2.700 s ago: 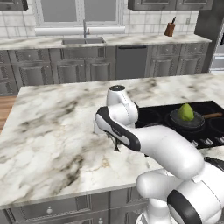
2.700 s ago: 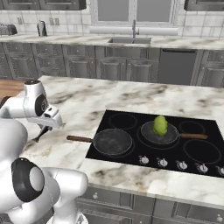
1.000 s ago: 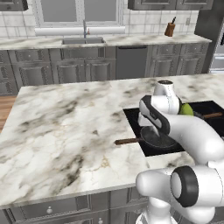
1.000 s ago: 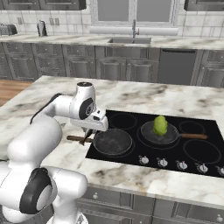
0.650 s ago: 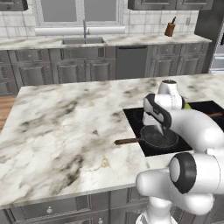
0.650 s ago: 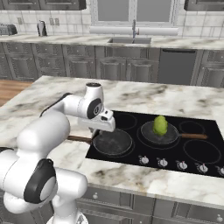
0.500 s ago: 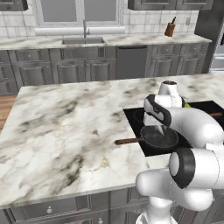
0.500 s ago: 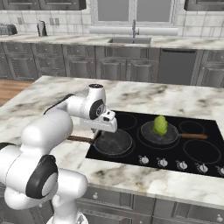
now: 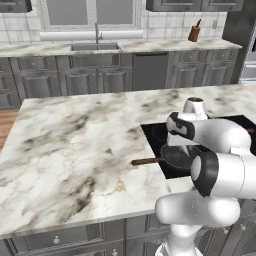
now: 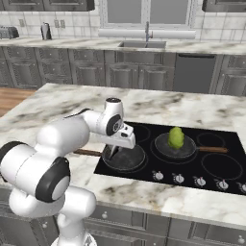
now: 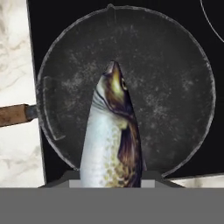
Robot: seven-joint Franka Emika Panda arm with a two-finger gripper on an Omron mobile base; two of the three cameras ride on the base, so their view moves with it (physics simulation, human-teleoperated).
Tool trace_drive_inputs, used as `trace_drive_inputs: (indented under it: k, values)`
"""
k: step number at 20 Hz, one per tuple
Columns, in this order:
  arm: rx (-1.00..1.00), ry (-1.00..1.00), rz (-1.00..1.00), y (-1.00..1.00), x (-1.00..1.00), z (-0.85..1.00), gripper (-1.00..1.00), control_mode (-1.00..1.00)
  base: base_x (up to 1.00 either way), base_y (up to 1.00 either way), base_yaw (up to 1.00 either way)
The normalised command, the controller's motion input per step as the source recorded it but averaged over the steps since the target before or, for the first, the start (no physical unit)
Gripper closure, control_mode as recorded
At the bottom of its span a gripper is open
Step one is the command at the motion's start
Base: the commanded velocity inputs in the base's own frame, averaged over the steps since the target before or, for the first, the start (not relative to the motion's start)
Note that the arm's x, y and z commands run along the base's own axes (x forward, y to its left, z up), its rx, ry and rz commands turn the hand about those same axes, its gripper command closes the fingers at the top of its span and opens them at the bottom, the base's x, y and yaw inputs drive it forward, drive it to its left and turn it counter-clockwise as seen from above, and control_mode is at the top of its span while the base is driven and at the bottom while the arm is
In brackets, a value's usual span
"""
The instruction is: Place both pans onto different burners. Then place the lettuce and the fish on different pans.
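- Fish [image 11: 111, 135] hangs from your gripper [image 10: 114, 151], clamped between the jaws above the near pan [image 10: 125, 157].
- Lettuce [image 10: 176, 138] sits in the other pan [image 10: 174, 148], on the black cooktop [image 10: 226, 182].
- Marble island counter [image 9: 75, 140] surrounds the cooktop; grey cabinets [image 10: 86, 72] and a sink [image 9: 95, 46] line your far wall.

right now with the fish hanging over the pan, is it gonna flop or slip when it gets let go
The fish juts straight out from the gripper without drooping, so it probably handles as stiff. Its silvery skin looks glossy, so it may slide a little on landing. Its head points at the middle of the empty pan, whose raised rim should likely keep it in.
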Motion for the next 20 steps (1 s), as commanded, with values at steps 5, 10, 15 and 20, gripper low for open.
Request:
trace_drive_inputs:
  k: [5,10,15,20]
  values:
    - [0.0,0.0,0.0,-0.23,0.21,-0.27,1.0,-1.0,0.0,0.0,0.0]
    - [-0.03,0.0,0.0,-0.08,0.1,-0.33,1.0,-1.0,0.0,0.0,0.0]
    - [-0.03,0.0,0.0,0.0,0.02,-0.37,1.0,-1.0,0.0,0.0,0.0]
    - [0.0,0.0,0.0,-0.04,0.15,-0.19,1.0,-1.0,0.0,0.0,0.0]
